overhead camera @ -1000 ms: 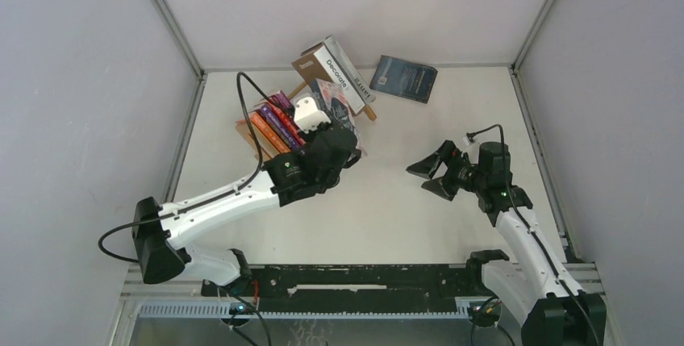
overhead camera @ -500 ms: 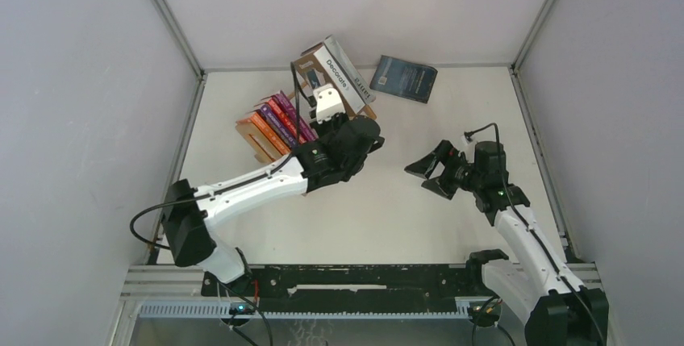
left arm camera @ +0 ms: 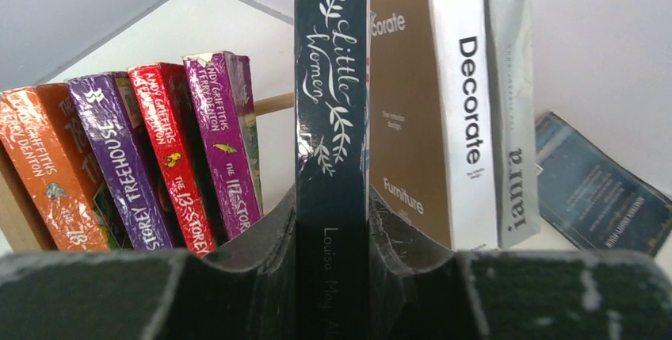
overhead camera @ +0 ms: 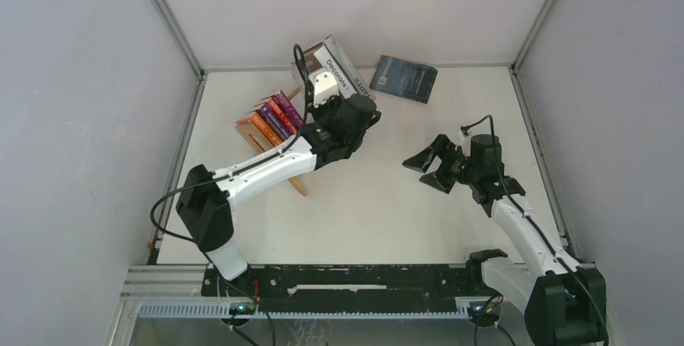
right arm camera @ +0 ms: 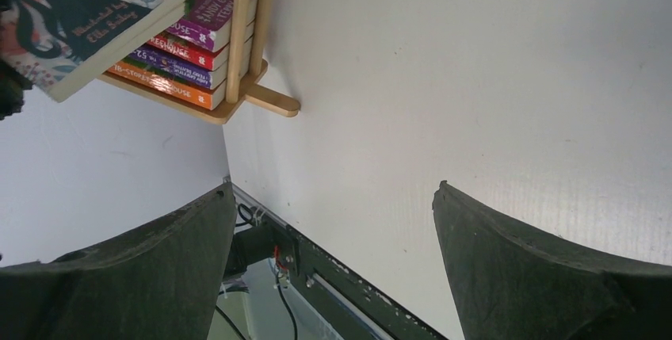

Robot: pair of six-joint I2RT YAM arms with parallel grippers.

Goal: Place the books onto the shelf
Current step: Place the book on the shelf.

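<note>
My left gripper (left arm camera: 331, 205) is shut on a dark blue book (left arm camera: 331, 78) titled Little Women, held spine up. It hangs over the gap between the leaning paperbacks and the brown Decorate book (left arm camera: 404, 118). The light-wood shelf (overhead camera: 300, 187) holds orange (left arm camera: 47, 166), purple (left arm camera: 119, 158), red (left arm camera: 170, 150) and magenta (left arm camera: 226, 134) paperbacks. A grey book (left arm camera: 511, 102) leans beside Decorate. From above, the left gripper (overhead camera: 355, 116) covers the held book. My right gripper (overhead camera: 429, 166) is open and empty, to the right of the shelf.
Another dark blue book (overhead camera: 404, 78) lies flat near the back wall, right of the shelf. White walls with metal corner posts (overhead camera: 169, 19) enclose the table. The black rail (overhead camera: 347, 277) of the arm bases runs along the near edge.
My left arm has carried the held book away from the bases. The right gripper has barely moved, still open.
</note>
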